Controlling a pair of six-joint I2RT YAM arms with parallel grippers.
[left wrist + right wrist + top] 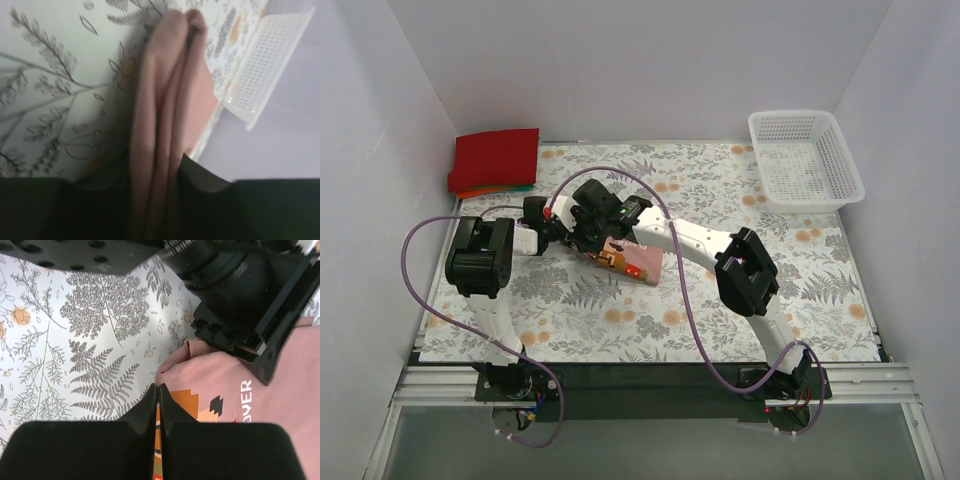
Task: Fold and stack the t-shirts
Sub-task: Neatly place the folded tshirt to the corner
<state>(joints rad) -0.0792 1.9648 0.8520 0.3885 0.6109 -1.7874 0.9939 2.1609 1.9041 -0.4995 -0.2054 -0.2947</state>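
Mid-table on the floral table cloth (570,300), printed with grey ferns and small orange blossoms, two black grippers meet over a dusty pink t-shirt (642,262). The soft, matte garment is folded into a rough rectangle and lies slightly left of centre, angled toward the near right. Its chest shows a blocky orange and black pixel print beside white capital letters.

The left gripper (155,175) is clenched on a bunched portion of the pink cloth. In the left wrist view the cloth rises between the dark fingers (90,205) in long rounded pleats. The right gripper (157,390) reaches in from the right. Its tapered fingers (147,405) are pressed almost flat together at the shirt's rounded left edge, and a thin sliver of the orange print shows in the slit between them. It appears to be nipping a thin layer of the shirt there. The overhead view shows both grippers at the shirt's far-left corner, close beside each other.

Against the wall in the far left corner lies a folded stack (492,165). A red t-shirt (498,155) tops it as a neat flat rectangle, with orange and teal edges showing beneath on the near side. It sits well apart from the pink shirt.

A white plastic lattice basket (807,160), rigid and rectangular with flared walls, sits at the far right corner of the table.
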